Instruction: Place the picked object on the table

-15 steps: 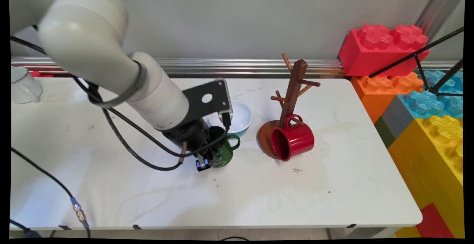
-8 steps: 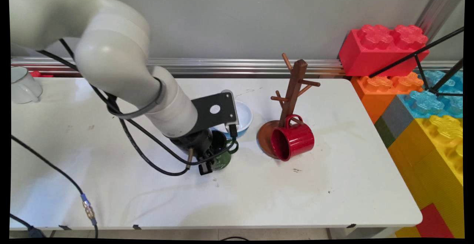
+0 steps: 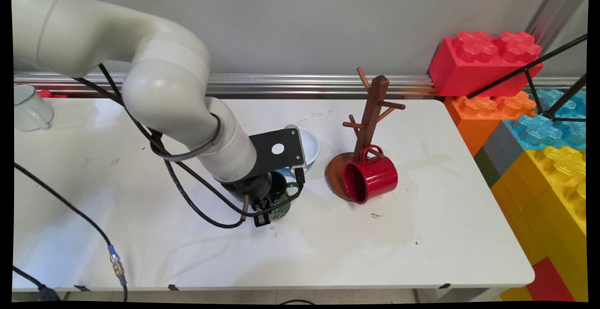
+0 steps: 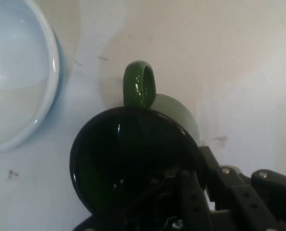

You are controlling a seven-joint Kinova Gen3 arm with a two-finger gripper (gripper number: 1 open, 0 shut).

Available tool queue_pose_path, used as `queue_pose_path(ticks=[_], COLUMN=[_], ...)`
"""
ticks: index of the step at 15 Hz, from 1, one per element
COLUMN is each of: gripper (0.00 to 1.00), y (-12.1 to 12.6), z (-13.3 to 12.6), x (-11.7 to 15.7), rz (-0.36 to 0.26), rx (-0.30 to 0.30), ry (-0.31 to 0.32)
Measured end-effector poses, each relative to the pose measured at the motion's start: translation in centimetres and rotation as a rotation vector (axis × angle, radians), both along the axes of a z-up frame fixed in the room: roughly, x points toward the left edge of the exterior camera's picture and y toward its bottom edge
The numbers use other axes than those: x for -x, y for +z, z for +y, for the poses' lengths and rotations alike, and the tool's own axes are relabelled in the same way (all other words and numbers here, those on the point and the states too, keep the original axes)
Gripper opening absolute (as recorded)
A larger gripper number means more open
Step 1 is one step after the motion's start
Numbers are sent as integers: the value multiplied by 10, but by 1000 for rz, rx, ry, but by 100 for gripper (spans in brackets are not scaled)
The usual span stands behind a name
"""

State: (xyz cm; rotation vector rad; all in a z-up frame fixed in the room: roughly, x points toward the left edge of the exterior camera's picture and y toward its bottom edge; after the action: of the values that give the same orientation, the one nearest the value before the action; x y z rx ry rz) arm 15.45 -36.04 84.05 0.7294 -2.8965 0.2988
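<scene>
My gripper (image 3: 265, 215) is low over the table (image 3: 422, 243), just left of the middle, and is shut on a dark green mug (image 3: 283, 207). In the hand view the green mug (image 4: 133, 163) stands mouth up with its handle (image 4: 139, 89) pointing away from me. One finger reaches inside the mug and the other lies outside its wall, so the gripper (image 4: 196, 169) pinches the rim on the right side. A white and light blue bowl (image 3: 311, 146) stands close behind the mug, and the same bowl (image 4: 13, 72) fills the hand view's upper left.
A brown wooden mug tree (image 3: 371, 112) stands right of the bowl. A red mug (image 3: 371, 178) hangs by its handle from a low peg of the tree. A white mug (image 3: 28, 107) is at the far left edge. Big toy bricks (image 3: 487, 60) are stacked beyond the table's right end.
The gripper has carried the green mug down and a little towards the table's near side, and the mug now sits lower and more upright. The bowl, tree and red mug have not moved.
</scene>
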Motion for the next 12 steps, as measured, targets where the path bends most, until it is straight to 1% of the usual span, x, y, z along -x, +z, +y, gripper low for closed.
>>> queue_pose_path(ticks=[8, 9, 12], gripper=[0, 100, 100], y=[-11, -11, -13], z=[-3, -3, -5], x=[3, 3, 4], rz=[-11, -12, -10], rx=[-3, -3, -3], ry=[-1, -2, -1])
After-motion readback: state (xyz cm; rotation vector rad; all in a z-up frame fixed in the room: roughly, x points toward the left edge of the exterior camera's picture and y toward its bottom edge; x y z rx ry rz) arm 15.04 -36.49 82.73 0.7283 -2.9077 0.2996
